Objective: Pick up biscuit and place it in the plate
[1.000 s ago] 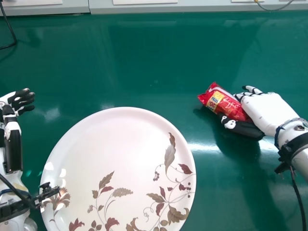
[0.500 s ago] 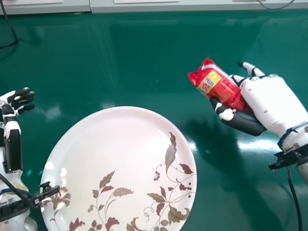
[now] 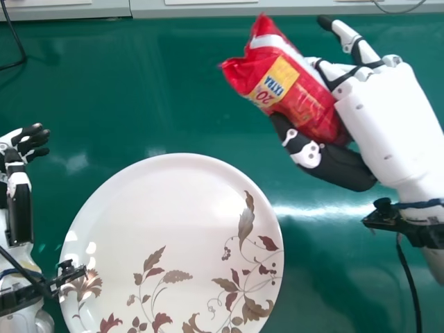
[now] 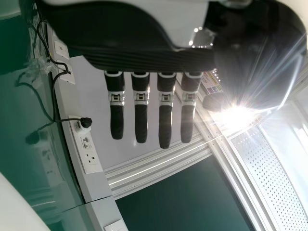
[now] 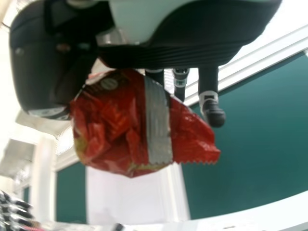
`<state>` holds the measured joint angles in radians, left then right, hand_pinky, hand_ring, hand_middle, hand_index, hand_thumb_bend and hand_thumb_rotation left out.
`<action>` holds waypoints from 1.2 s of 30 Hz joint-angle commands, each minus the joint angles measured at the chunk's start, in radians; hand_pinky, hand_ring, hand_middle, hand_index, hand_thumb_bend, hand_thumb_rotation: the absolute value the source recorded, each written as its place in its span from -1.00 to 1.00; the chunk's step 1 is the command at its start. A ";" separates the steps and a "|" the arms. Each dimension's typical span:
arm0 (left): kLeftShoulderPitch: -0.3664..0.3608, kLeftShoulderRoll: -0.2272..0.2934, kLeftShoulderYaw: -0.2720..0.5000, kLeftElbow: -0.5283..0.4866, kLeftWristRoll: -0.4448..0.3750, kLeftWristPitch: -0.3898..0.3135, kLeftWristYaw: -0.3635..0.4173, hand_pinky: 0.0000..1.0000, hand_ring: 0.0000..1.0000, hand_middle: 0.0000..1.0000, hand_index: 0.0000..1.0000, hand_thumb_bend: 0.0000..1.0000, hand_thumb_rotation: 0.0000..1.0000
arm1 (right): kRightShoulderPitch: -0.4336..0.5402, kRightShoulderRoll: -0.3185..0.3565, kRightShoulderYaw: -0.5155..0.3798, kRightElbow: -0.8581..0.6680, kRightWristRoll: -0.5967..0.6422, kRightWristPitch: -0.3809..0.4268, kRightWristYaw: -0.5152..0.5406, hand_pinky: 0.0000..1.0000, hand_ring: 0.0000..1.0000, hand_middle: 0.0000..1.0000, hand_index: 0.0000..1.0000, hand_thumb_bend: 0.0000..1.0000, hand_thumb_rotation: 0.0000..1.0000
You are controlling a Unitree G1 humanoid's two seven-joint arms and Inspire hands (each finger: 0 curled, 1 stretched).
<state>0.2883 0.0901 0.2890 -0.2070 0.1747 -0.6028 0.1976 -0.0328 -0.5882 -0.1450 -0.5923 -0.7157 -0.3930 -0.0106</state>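
My right hand [image 3: 392, 114] is above the table, right of and beyond the plate, with the red biscuit packet [image 3: 288, 87] pinched between thumb and fingers. In the right wrist view the crinkled packet [image 5: 125, 125] sits against the right hand [image 5: 178, 50], its far end sticking out free. The white plate [image 3: 166, 208] with leaf and flower patterns lies on the table, nothing on it. At the left edge of the head view stands my left hand [image 3: 29, 141], open; the left wrist view has the left hand [image 4: 165, 103] with straight fingers.
The green table [image 3: 173, 83] ends at a pale panel [image 3: 208, 8] along its far side. A black cable [image 3: 15, 41] lies at the far left corner. In the left wrist view, a plug [image 4: 84, 123] sits in a socket strip [image 4: 86, 154].
My right hand has lifted the biscuit packet off the table, bringing it nearer the camera and farther toward the table's far side and left. The left hand and plate have stayed put.
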 commanded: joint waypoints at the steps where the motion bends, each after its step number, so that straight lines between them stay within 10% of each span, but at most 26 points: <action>1: 0.005 -0.003 -0.006 0.040 0.000 0.001 -0.003 0.31 0.44 0.39 0.44 -0.80 -0.88 | -0.019 0.011 0.034 0.000 0.029 -0.008 0.030 -0.83 -0.15 -0.07 0.00 0.03 -1.00; 23: 0.021 -0.015 -0.011 0.005 0.020 0.035 0.004 0.29 0.42 0.38 0.43 -0.80 -0.77 | -0.125 0.121 0.467 0.247 0.072 -0.212 0.186 -0.83 -0.18 -0.08 -0.02 0.02 -1.00; 36: 0.037 -0.017 -0.010 0.000 0.011 0.023 0.001 0.35 0.43 0.39 0.45 -0.79 -0.71 | -0.130 0.095 0.532 0.281 0.060 -0.215 0.314 -0.71 -0.25 -0.11 0.04 0.01 -1.00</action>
<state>0.2952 0.0895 0.2879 -0.2355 0.1837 -0.5705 0.1977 -0.1787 -0.4769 0.3751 -0.3049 -0.6688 -0.6079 0.2810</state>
